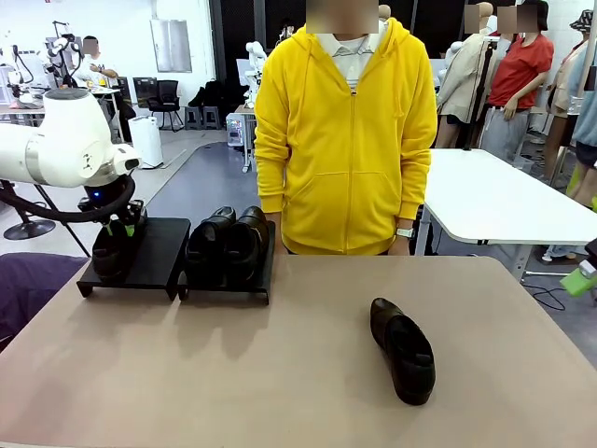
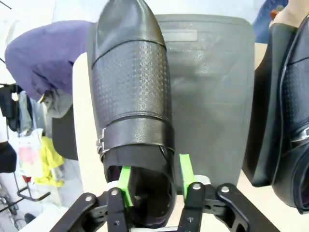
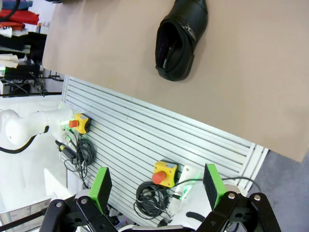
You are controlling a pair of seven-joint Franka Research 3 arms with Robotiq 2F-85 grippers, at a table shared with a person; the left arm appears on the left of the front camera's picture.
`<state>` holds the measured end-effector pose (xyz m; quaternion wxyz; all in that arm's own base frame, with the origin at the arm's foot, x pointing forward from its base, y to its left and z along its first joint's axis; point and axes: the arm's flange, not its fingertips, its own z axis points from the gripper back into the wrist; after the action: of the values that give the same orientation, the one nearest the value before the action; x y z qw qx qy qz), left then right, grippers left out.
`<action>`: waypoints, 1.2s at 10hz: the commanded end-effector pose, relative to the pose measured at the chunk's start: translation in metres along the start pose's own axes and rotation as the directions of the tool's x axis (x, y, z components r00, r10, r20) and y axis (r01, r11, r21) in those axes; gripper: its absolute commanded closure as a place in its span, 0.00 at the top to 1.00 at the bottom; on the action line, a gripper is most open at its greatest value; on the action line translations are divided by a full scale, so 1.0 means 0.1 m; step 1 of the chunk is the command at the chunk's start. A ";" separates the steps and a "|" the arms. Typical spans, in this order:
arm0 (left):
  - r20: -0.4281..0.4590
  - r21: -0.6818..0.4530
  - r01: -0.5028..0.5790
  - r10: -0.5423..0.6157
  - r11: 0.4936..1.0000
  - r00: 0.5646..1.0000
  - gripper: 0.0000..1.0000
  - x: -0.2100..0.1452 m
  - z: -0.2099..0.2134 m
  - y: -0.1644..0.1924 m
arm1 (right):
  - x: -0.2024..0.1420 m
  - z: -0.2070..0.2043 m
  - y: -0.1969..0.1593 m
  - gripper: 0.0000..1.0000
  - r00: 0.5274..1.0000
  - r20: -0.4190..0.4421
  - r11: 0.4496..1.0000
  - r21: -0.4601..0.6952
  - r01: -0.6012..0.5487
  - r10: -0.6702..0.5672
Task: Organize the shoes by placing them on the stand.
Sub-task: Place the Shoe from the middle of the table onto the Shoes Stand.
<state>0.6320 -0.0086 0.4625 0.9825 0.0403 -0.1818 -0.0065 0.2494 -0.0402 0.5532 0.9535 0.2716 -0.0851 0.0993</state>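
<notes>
We're right on the heel of a shoe (image 2: 133, 96) with the left gripper (image 2: 155, 174). Its jaws stand apart, one pad (image 2: 124, 181) inside the opening and the other outside the side wall, and nothing is pinched. The shoe rests on the stand's outer platform (image 2: 212, 96), toe pointing straight away from the fingers. Just beside this gripper, toward the table's middle, the second platform (image 1: 224, 292) carries a pair (image 1: 229, 245).

The right gripper (image 3: 157, 184) hangs wide open and empty, off past the edge of the table (image 3: 251, 72). The last shoe (image 3: 179, 41) lies alone well ahead of it, heel end nearer the fingers.

We count four shoes, three on the stand and one loose. There are two platforms, with one free slot beside the left gripper's shoe.

As we judge it, the shoes are light, and the smooth leather is likely slippery at the toe. The upper should give, while the heel collar looks stiffer. The best hold looks like the side wall at the opening, one finger in and one out.
</notes>
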 end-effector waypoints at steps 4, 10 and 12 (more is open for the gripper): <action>-0.056 -0.081 0.232 -0.236 0.969 0.970 1.00 -0.40 0.82 0.10 | 0.02 0.04 0.05 1.00 1.000 0.003 1.000 0.019 0.005 -0.005; 0.123 -0.479 0.371 -0.357 0.796 0.926 1.00 -2.37 2.01 0.44 | 0.02 0.04 0.05 1.00 1.000 0.003 1.000 0.019 0.005 -0.005; 0.270 -0.537 0.282 -0.154 0.795 0.950 1.00 -2.91 1.91 0.67 | 0.02 0.04 0.05 1.00 1.000 0.003 1.000 0.019 0.005 -0.005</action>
<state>0.3101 0.0441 0.5603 0.9309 -0.2145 -0.2099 -0.2080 0.2495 -0.0401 0.5531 0.9535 0.2716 -0.0846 0.0993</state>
